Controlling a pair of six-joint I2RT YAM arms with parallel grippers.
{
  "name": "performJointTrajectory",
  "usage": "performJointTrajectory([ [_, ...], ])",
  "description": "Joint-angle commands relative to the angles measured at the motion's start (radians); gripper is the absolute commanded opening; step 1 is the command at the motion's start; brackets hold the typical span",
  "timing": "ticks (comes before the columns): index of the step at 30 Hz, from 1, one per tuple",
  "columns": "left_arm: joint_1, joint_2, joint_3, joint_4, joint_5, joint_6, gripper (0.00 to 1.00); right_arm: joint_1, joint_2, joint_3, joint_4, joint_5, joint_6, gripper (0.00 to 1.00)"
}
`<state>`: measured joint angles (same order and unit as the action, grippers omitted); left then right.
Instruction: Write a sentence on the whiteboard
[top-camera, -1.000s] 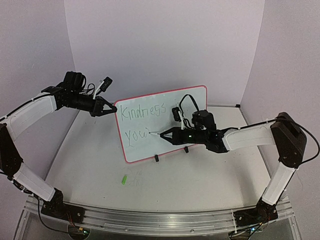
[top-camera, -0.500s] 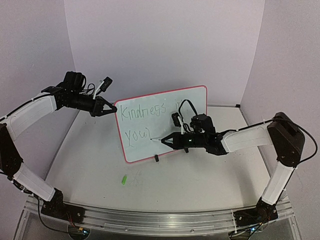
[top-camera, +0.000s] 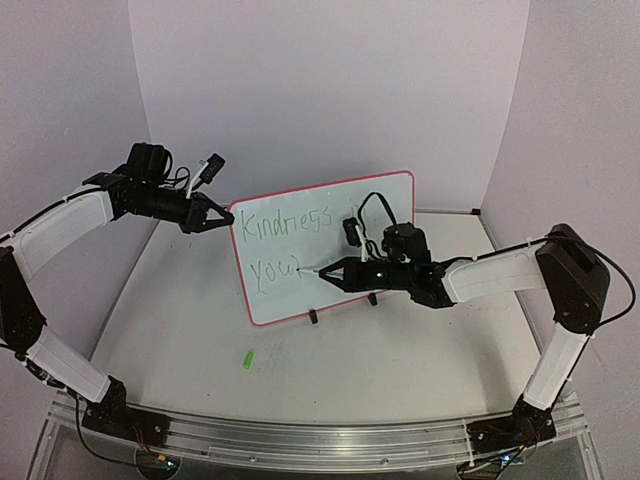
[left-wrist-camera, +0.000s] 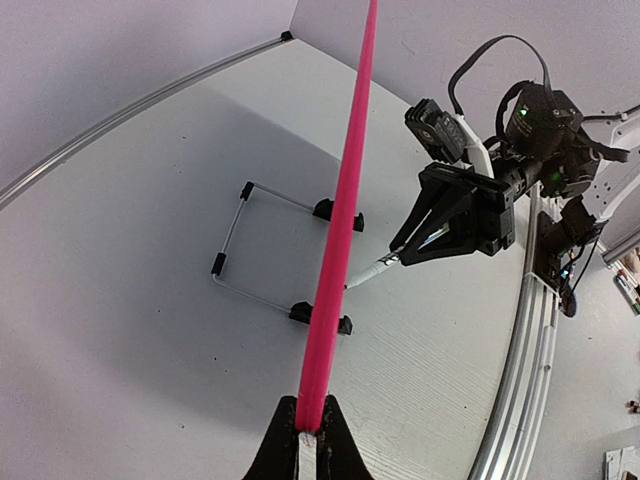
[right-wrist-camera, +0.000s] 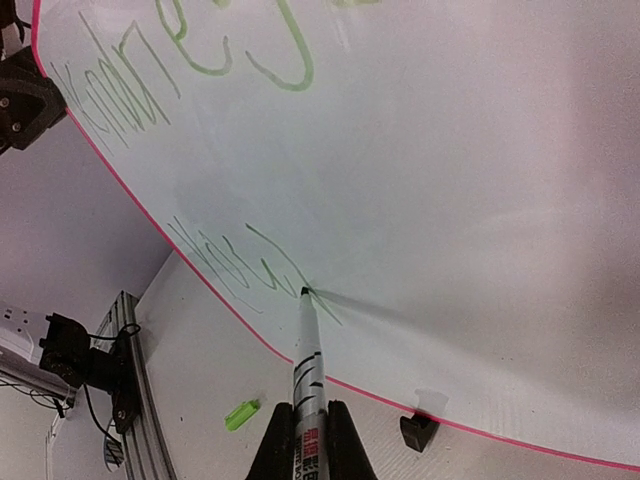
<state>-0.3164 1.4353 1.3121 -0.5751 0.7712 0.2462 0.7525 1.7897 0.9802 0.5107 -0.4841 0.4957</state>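
The whiteboard (top-camera: 385, 205) stands upright on its wire stand (left-wrist-camera: 238, 232) in the middle of the table, and its pink rim (left-wrist-camera: 345, 215) runs edge-on through the left wrist view. The sentence (top-camera: 285, 224) is in thin green; it reads about "Kindness" above "you" (right-wrist-camera: 225, 262). My left gripper (top-camera: 221, 223) is shut on the board's upper left edge (left-wrist-camera: 309, 432). My right gripper (top-camera: 331, 270) is shut on a silver marker (right-wrist-camera: 307, 355). The marker's tip touches the board just after the lower word.
A green marker cap (top-camera: 247, 358) lies on the table in front of the board, also seen as the cap (right-wrist-camera: 241, 413) in the right wrist view. Black stand clips (right-wrist-camera: 418, 430) hold the board's lower edge. Lilac walls close in the left, back and right.
The right gripper dipped down and to the right with the marker, then came back up to the end of "you". A short stroke now follows that word. The left arm has not moved.
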Motion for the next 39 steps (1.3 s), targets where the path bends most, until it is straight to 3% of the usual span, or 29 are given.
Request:
performJointTrajectory([
  [1,-0.015,-0.026,0.003,0.009,0.021,0.016,0.0,-0.008,-0.032,0.029,0.056,0.067,0.007,0.0],
  [39,-0.02,-0.031,0.002,0.008,0.024,0.014,0.0,-0.008,-0.104,-0.052,0.075,0.139,0.008,0.0],
])
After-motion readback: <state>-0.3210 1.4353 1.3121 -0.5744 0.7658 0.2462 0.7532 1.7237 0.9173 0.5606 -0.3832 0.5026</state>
